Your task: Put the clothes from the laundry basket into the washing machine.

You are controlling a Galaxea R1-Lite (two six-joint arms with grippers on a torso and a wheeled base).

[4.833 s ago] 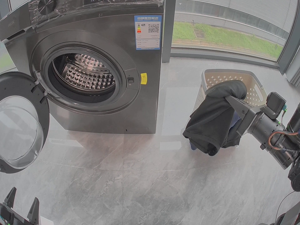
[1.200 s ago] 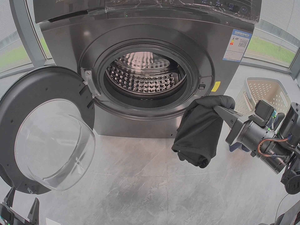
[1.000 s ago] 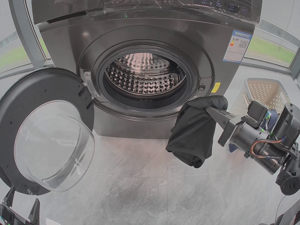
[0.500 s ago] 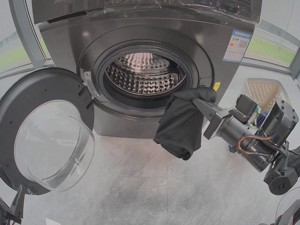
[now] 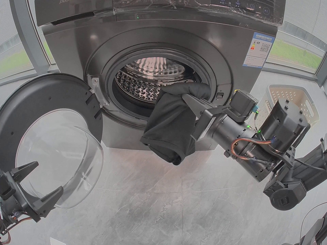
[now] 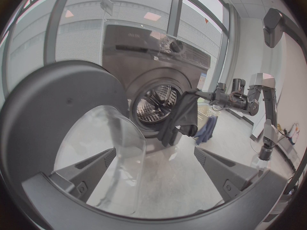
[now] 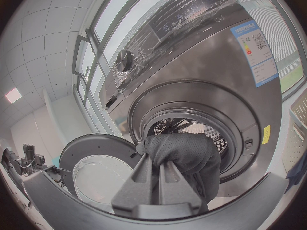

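From the head view, the right hand (image 5: 190, 101) is clamped on a fold at the top of the black garment (image 5: 168, 126), holding it in front of the washing machine (image 5: 163, 28) at the right part of the open drum mouth (image 5: 146, 82). Most of the cloth hangs below the mouth's lower lip. The laundry basket (image 5: 296, 97) stands to the right of the machine. The left hand (image 5: 47, 177), fingers apart and holding nothing, sits low before the swung-out door (image 5: 44, 119) on the machine's left.

In the left wrist view, the garment droops limp from a single pinch across the front of the machine, and a blue cloth (image 6: 207, 130) hangs over the basket's side just beyond it.

In the right wrist view, the fingers are pressed together with the fabric bunched over their tips, just outside the drum.

The garment looks light, soft and shapeless, so it will trail and may catch on the door seal. One bunched pinch near the top seems enough. The hanging tail probably needs lifting over the lip and carrying deep inside before letting go.
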